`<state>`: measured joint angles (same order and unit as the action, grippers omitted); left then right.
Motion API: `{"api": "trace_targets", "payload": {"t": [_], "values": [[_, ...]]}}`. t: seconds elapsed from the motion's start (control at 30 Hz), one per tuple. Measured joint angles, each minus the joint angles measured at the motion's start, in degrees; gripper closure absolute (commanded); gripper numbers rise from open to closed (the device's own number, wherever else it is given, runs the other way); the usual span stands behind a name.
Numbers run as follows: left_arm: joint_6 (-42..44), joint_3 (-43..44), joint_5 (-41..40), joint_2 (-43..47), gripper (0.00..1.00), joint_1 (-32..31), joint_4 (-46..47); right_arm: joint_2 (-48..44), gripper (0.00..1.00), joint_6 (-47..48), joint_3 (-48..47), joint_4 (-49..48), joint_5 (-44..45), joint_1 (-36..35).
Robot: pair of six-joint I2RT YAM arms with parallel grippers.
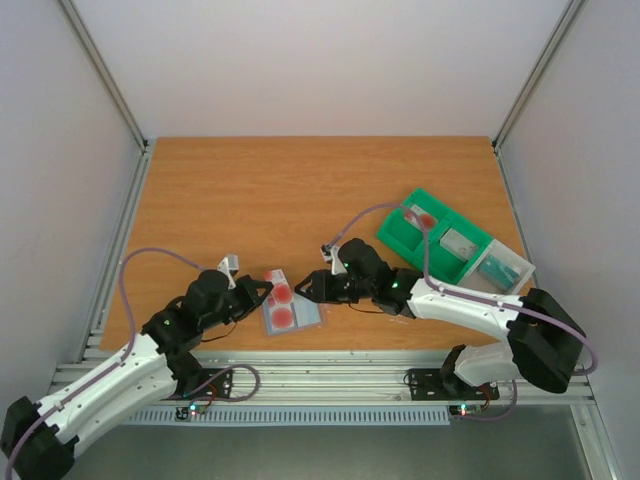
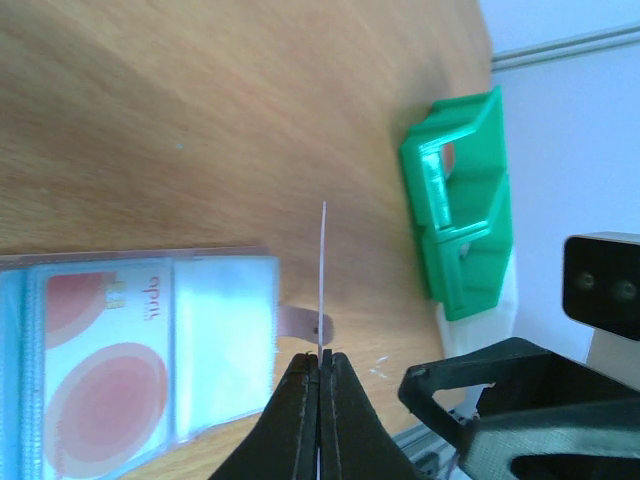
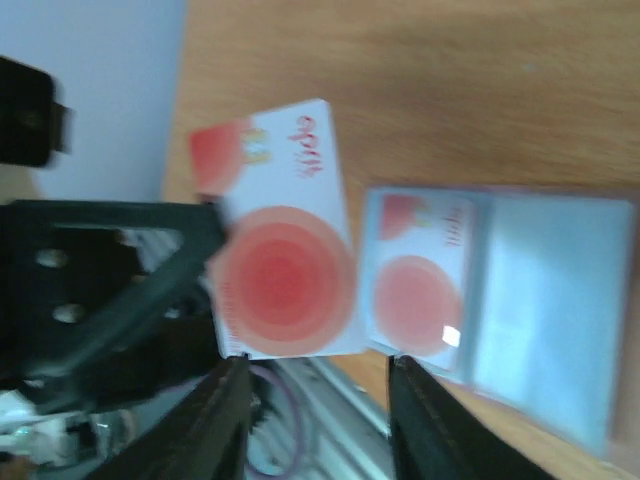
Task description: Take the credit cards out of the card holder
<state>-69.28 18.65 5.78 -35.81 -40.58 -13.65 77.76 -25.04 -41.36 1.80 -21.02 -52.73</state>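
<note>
Left pincer [image 1: 266, 291] is clamped on a thin white card with a red round mark [image 1: 279, 287]. In the top view it holds the card over the far-left part of the flat blue-grey bifold card holder [image 1: 310, 314], which lies open on the orange-brown wooden table [image 1: 250, 190]. The right pincer [image 1: 305, 289] sits at the card holder's far-right edge, close to the white card. A second card with a red disc [image 1: 283, 318] shows in the card holder's near-left pocket. A green compartmented plastic tray [image 1: 399, 236] stands well apart, to the right of the card holder.

From the left wrist, the black fingers [image 2: 300, 400] press together on the white card, seen edge-on as a pale upright line. The card holder lies to the left of it, with the second card inside a clear pocket.

From the right wrist, the right pincer's two fingers [image 3: 225, 415] stand apart with nothing pinched between them. The white card's lower edge hangs just above their gap. This card sits just beside the card holder's left edge; whether the two touch cannot be told. The card holder's other panel looks pale and blurred.
</note>
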Motion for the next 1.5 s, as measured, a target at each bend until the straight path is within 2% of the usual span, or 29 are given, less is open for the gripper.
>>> {"api": "trace_targets", "payload": {"t": [0.17,0.33,0.8,1.0,1.17,1.27,1.3,1.43,1.5], "values": [[-2.27,-0.35,-0.07,4.74,0.99,0.00,1.14,-3.04,0.45,-4.63,-0.04,-4.31,-1.22,0.00],[-4.39,-2.19,0.22,8.59,1.00,0.00,2.82,-2.80,0.41,-9.20,-0.33,-4.50,-1.88,0.00],[-7.17,-6.56,1.77,10.54,1.00,0.00,11.56,-0.44,0.53,-14.73,-0.50,-11.23,-7.10,0.00],[-7.26,-6.64,2.14,10.40,1.00,0.00,13.27,-0.46,0.43,-14.86,-0.61,-11.56,-7.48,0.00],[-7.23,-6.64,2.10,11.08,0.99,0.00,13.05,-1.66,0.39,-14.60,-0.63,-8.92,-5.92,0.00],[-7.23,-6.64,1.90,11.63,1.00,0.00,13.00,-2.12,0.27,-14.62,-0.66,-8.22,-5.53,0.00],[-7.23,-6.64,1.88,11.67,1.00,0.00,13.00,-2.12,0.26,-14.53,-0.72,-7.93,-5.44,0.00],[-7.28,-6.64,1.68,12.57,1.00,0.00,13.11,-2.05,0.27,-14.84,-0.81,-6.60,-5.33,0.00],[-7.28,-6.64,1.68,12.70,0.99,0.00,13.11,-1.70,0.33,-15.15,-0.79,-6.58,-5.49,0.00]]}}
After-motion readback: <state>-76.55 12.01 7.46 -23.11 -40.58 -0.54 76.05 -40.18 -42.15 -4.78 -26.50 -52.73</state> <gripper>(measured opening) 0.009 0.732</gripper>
